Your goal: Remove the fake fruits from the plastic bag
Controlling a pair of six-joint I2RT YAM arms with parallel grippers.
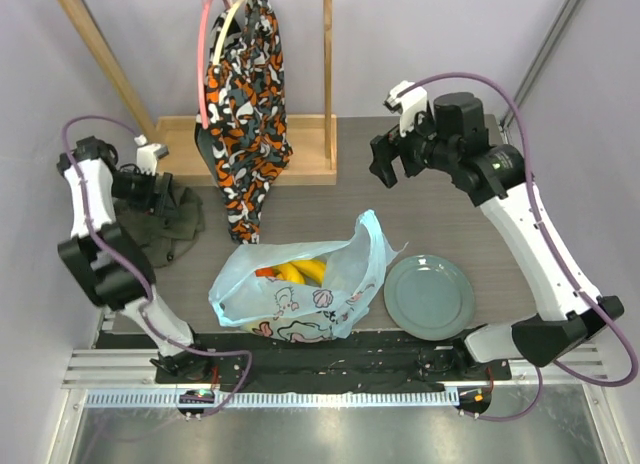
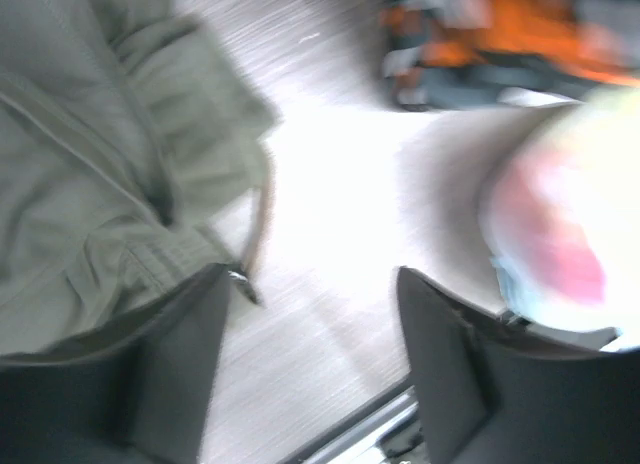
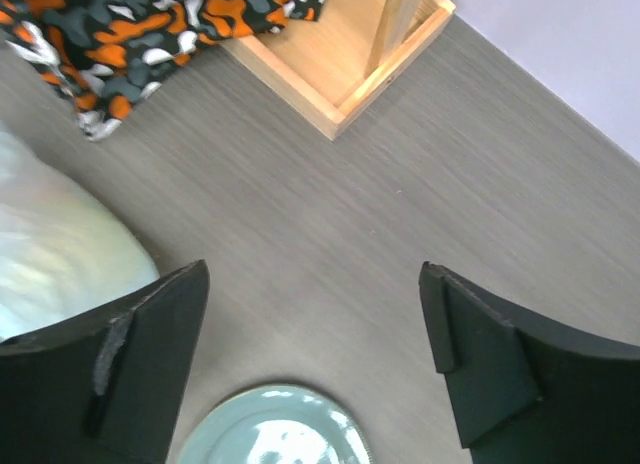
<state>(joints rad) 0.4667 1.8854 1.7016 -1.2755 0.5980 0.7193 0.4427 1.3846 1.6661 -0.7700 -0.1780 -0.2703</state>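
Fruits of glossy yellow plastic (image 1: 298, 272) are judged light, slippery, best pinched crosswise inside the crinkly light-blue plastic bag (image 1: 290, 309); left fingers (image 2: 180, 364) and right fingers (image 3: 150, 354) are released.

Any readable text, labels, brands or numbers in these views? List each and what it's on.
None readable.
plastic bag: only a pink-and-white cartoon print, no legible words.
patterned cloth: blotches only, no lettering.
plate: plain, no marking.
Left wrist view: too blurred to read anything.
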